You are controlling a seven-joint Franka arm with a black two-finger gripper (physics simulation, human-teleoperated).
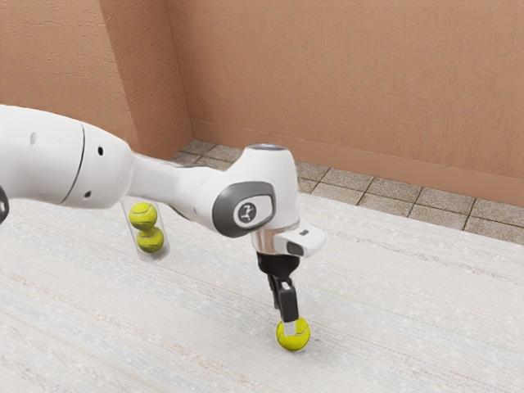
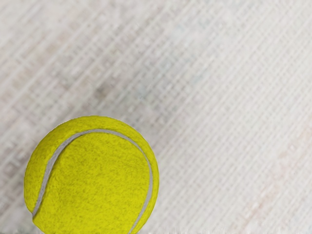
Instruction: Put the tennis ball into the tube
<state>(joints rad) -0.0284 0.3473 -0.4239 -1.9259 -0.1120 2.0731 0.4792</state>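
Well, the tube point(image 1: 154, 255) holds two balls point(image 1: 143, 215); whether the tool point(image 1: 286, 321) grips, I can't tell.

Tube point(image 1: 162, 223) on tabletop point(image 1: 409, 311), two balls point(image 1: 143, 215) inside; loose ball point(image 1: 293, 335) on tabletop (nearer exterior camera), towards exterior view's right from tube.

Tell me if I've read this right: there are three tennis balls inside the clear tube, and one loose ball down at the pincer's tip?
Not quite: the exterior view shows two tennis balls inside the clear tube, not three. One loose ball is down at the tip of the pincer.
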